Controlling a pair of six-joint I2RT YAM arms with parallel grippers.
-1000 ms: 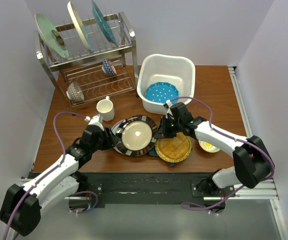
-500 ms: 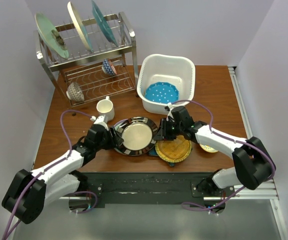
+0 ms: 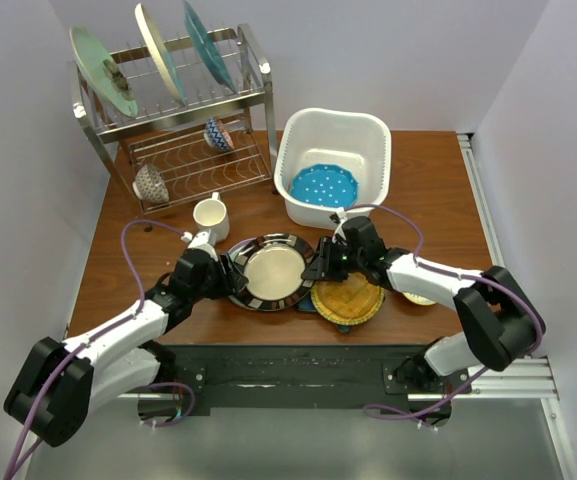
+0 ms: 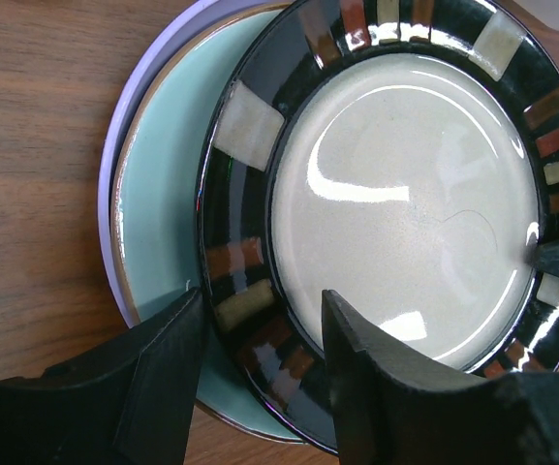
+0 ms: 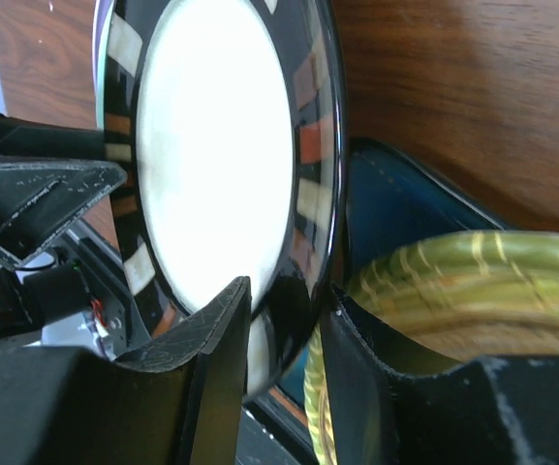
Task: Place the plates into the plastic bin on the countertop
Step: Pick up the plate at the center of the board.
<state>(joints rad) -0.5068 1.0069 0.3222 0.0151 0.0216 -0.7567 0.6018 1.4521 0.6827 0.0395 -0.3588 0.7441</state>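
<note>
Now your right pincer (image 3: 324,266) has loosened on the black-rimmed plate (image 3: 273,271), seemingly released; the left pincer (image 3: 224,275) stays part open around the plate's rim, just before the plastic bin (image 3: 333,128).

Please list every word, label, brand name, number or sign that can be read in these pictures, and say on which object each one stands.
None: no readable text shows in any view. The black-rimmed plate, the plastic bin, the mug and the dish rack carry only patterns or plain surfaces.
</note>
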